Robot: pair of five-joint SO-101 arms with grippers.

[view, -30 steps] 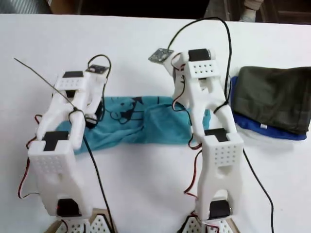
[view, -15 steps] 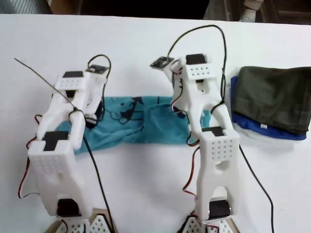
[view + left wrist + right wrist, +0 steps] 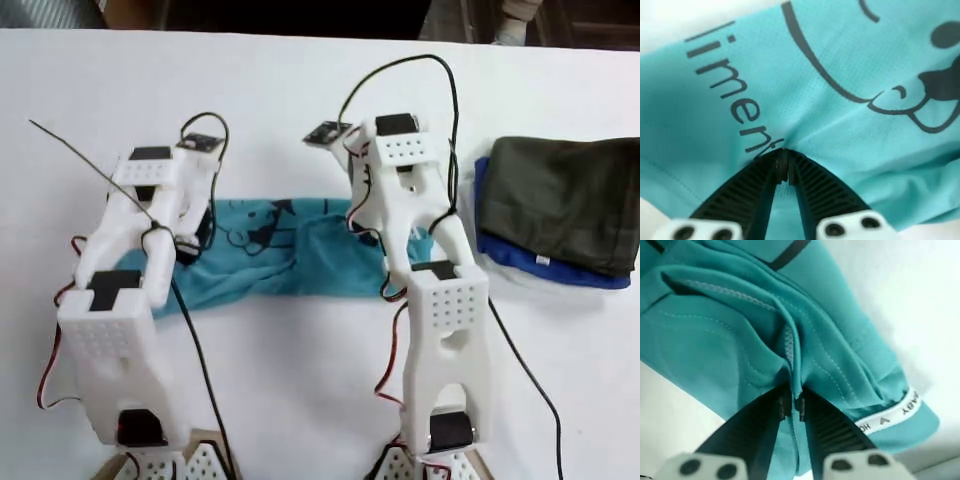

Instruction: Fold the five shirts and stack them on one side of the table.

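Note:
A teal shirt (image 3: 290, 250) with a dark cartoon print lies folded into a long strip across the middle of the white table (image 3: 300, 380). My left gripper (image 3: 784, 167) is shut on a pinch of the teal shirt (image 3: 805, 90) beside the printed letters, at the strip's left end. My right gripper (image 3: 790, 407) is shut on a raised ridge of the teal shirt (image 3: 740, 340) near its white-taped collar, at the strip's right end. In the high view each arm hides the end of the shirt it holds.
At the table's right side lies a stack of folded shirts, a dark olive one (image 3: 565, 200) on a blue one (image 3: 545, 262). Black cables loop over both arms. The table's near middle and far side are bare white surface.
The right arm has shifted a little to the left, bunching the cloth slightly. The left arm has not moved.

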